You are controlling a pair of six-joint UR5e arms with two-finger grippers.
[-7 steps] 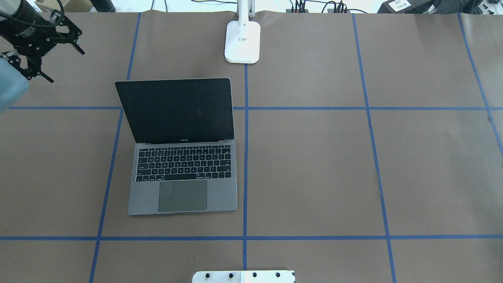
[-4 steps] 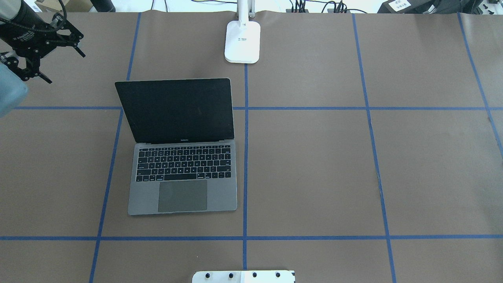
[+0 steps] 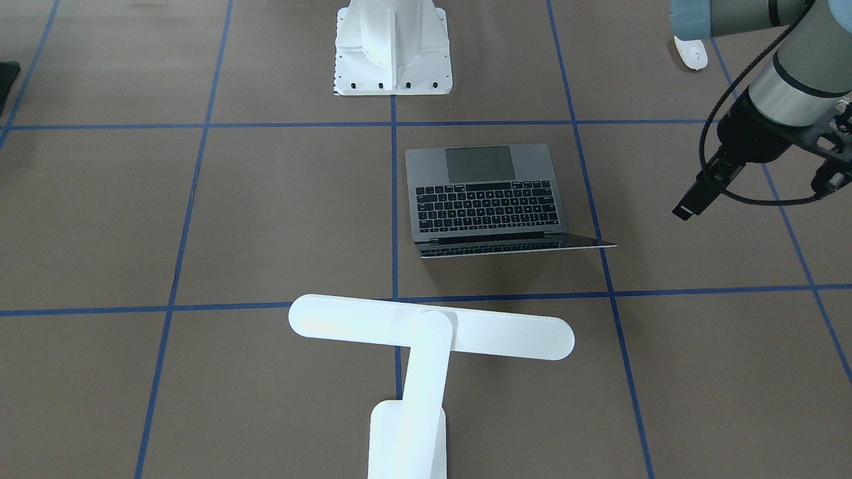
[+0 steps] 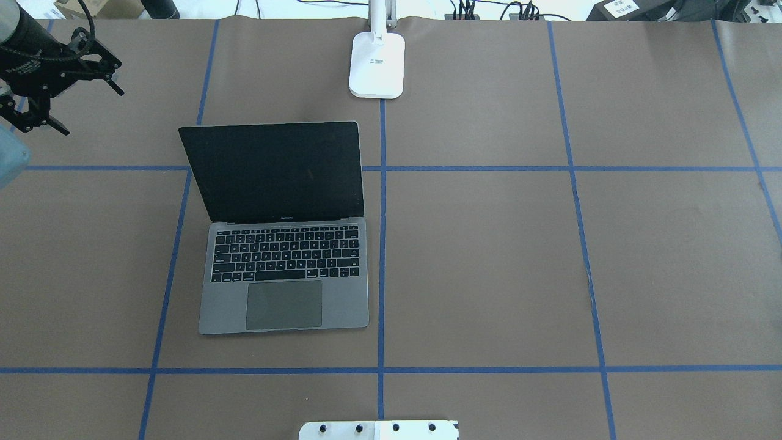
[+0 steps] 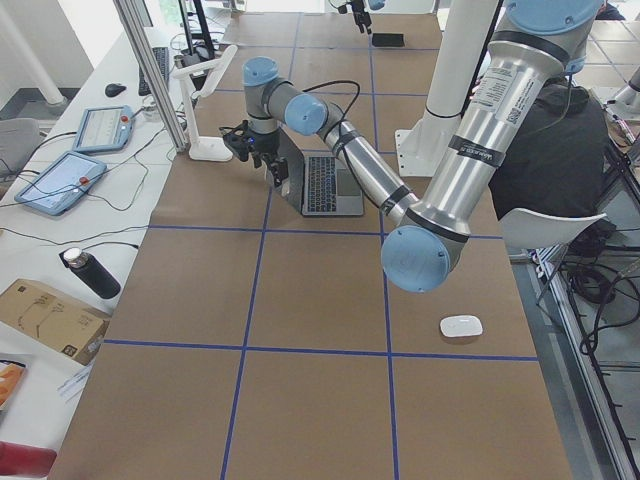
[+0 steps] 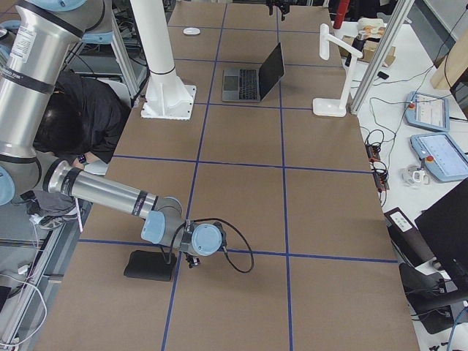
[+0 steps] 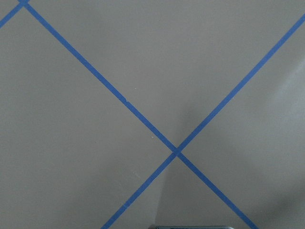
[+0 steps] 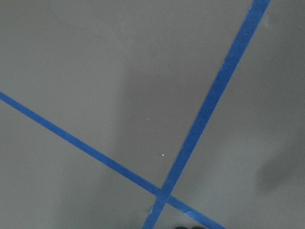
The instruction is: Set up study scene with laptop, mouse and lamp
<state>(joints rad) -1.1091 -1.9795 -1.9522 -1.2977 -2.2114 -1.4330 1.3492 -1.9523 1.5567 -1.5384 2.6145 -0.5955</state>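
Observation:
The laptop point(image 4: 284, 244) lies open left of the table's middle, its dark screen tilted back; it also shows in the front-facing view point(image 3: 486, 193). The white lamp point(image 3: 432, 329) stands at the table's far edge behind it, with its base point(image 4: 377, 64) on the centre line. The white mouse point(image 3: 691, 53) lies near the robot's side on its left, also in the exterior left view point(image 5: 461, 326). My left gripper point(image 4: 93, 113) is open and empty, up over the far left of the table. My right gripper point(image 6: 194, 252) hangs low beside a black mat; I cannot tell its state.
The white bolted pedestal point(image 3: 393, 46) stands at the robot's side of the table. The black square mat point(image 6: 150, 265) lies at the table's right end. Blue tape lines grid the brown table cover. Tablets, cables and a bottle lie beyond the far edge.
My left gripper has moved left and a little farther from the laptop, still open. The laptop and lamp have not moved.

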